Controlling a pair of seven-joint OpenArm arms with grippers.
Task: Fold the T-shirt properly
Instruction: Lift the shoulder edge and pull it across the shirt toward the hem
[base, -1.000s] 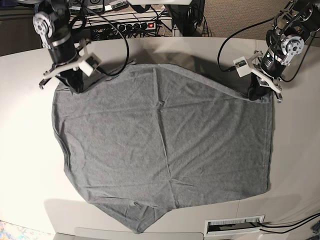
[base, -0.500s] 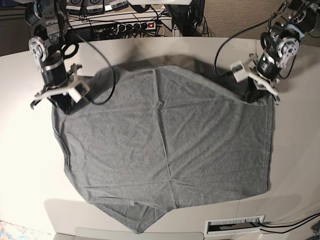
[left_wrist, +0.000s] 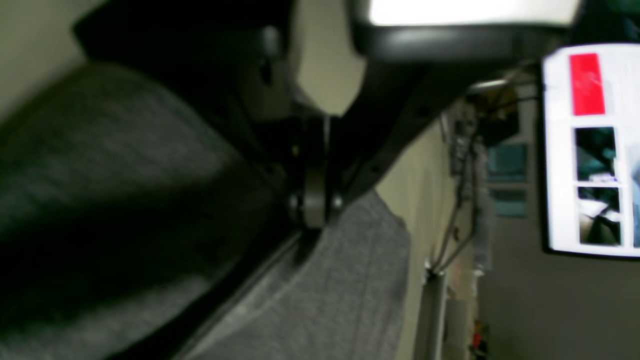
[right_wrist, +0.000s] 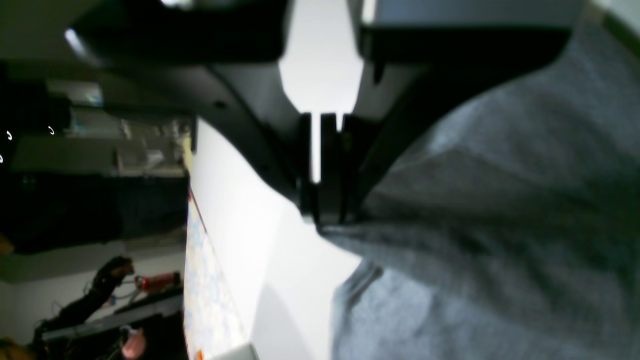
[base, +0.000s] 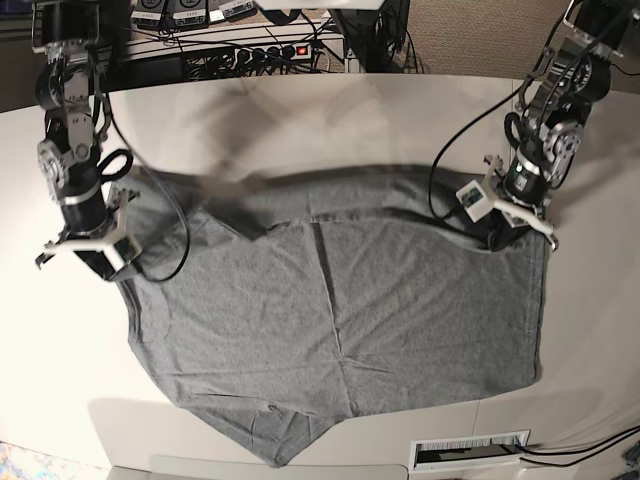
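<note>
The left end effector (base: 508, 232) is clamped on a far corner of the grey T-shirt (base: 340, 330), its jaws pressed together with fabric pinched at their tips, as the left wrist view shows the left end effector (left_wrist: 314, 225) meeting the T-shirt (left_wrist: 345, 295) there. Across the garment, the right end effector (base: 110, 270) is likewise clamped on the opposite far corner; the right wrist view shows the right end effector (right_wrist: 327, 220) with its jaws nearly touching and the T-shirt (right_wrist: 490, 240) gathered right below them. Between the two end effectors the far edge of the shirt is lifted off the table (base: 300, 120) and folded toward the near side, forming a raised band of cloth with a dark shadow under it. From that band the rest of the shirt lies flat and spread on the pale table, reaching toward the near edge, where one sleeve or corner points down past the hem. Behind the left end effector a black cable (base: 445, 165) loops through the air to its arm. Beyond the far edge of the table, well away from both end effectors, sits a power strip (base: 270, 50) with a red switch among tangled wires. A white vent grille (base: 470, 452) lies at the near edge.
</note>
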